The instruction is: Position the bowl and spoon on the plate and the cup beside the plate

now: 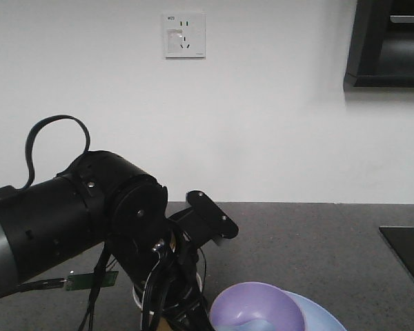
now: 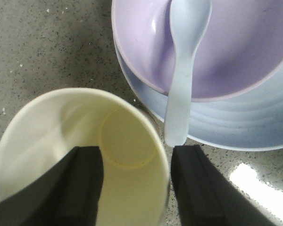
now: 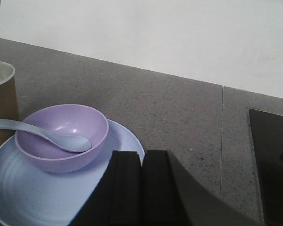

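The lilac bowl (image 2: 236, 47) sits on the light blue plate (image 2: 236, 122). The pale spoon (image 2: 184, 61) lies with its scoop in the bowl and its handle over the rim, pointing at the cup. The brown paper cup (image 2: 52, 136) stands upright on the counter right beside the plate. My left gripper (image 2: 137, 153) is open and straddles the cup's wall, one finger inside and one outside. The right wrist view shows the bowl (image 3: 70, 157), spoon (image 3: 47, 135), plate (image 3: 28, 193) and cup (image 3: 1, 101). My right gripper (image 3: 141, 160) is shut and empty held back from the plate.
A black cooktop (image 3: 273, 160) is set into the grey counter (image 3: 179, 108) at the right. A white wall runs behind the counter, with a socket (image 1: 185, 34) on it and a dark cabinet (image 1: 390, 45) at upper right. The left arm (image 1: 76, 207) fills the front view's left.
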### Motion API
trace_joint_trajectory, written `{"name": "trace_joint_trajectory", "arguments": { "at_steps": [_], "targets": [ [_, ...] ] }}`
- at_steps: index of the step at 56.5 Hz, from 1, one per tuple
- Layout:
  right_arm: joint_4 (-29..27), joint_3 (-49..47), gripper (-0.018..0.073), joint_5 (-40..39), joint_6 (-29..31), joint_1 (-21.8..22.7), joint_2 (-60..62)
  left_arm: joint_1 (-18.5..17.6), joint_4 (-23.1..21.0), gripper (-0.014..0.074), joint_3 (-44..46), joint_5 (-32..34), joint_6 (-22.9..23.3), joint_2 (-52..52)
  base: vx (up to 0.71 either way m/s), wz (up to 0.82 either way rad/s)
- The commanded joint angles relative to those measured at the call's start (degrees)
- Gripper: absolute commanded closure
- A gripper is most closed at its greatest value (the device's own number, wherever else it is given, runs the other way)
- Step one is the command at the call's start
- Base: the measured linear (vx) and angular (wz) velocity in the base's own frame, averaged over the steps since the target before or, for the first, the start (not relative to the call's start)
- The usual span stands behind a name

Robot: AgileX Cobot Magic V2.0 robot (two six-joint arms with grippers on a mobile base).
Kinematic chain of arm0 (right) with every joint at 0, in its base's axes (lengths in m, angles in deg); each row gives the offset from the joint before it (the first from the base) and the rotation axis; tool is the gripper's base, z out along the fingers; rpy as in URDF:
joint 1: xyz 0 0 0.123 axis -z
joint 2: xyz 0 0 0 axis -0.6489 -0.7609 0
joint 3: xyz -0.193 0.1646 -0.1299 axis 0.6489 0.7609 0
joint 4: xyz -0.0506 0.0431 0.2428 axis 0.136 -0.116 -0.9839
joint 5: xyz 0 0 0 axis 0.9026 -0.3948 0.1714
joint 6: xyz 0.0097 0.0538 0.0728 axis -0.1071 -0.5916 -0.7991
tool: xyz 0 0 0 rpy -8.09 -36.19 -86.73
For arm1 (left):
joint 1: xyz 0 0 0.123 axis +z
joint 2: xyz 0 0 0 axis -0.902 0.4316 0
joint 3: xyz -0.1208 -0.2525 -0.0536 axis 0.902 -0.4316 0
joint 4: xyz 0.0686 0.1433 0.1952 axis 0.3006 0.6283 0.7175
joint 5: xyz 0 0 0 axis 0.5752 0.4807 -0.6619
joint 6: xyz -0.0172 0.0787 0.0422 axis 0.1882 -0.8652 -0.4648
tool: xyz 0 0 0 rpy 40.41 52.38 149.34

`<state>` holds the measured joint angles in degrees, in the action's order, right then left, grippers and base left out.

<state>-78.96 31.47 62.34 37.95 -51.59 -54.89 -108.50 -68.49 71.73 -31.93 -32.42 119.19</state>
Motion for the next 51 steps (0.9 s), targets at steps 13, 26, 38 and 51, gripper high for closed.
{"name": "trace_joint_trajectory", "arguments": {
  "at_steps": [13,26,38,51],
  "targets": [
    [0.54,-1.55,0.0568,-4.63,0.36,0.16,-0.85,-0.29,0.10,0.0122,1.92,1.35,0.19,-6.35,0.00,0.00],
    [0.54,-1.55,0.0568,-4.69,0.36,0.16,-0.85,-0.29,0.10,0.0152,1.92,1.42,0.19,-12.80,0.00,0.00],
    [0.54,-1.55,0.0568,-6.14,0.36,0.16,-0.85,-0.29,2.14,0.0373,1.92,2.22,0.15,-21.89,0.00,0.00],
    [0.54,-1.55,0.0568,-7.14,0.36,0.16,-0.85,-0.29,3.70,0.0605,-8.19,9.71,0.43,-34.25,0.00,0.00]
  ]
}}
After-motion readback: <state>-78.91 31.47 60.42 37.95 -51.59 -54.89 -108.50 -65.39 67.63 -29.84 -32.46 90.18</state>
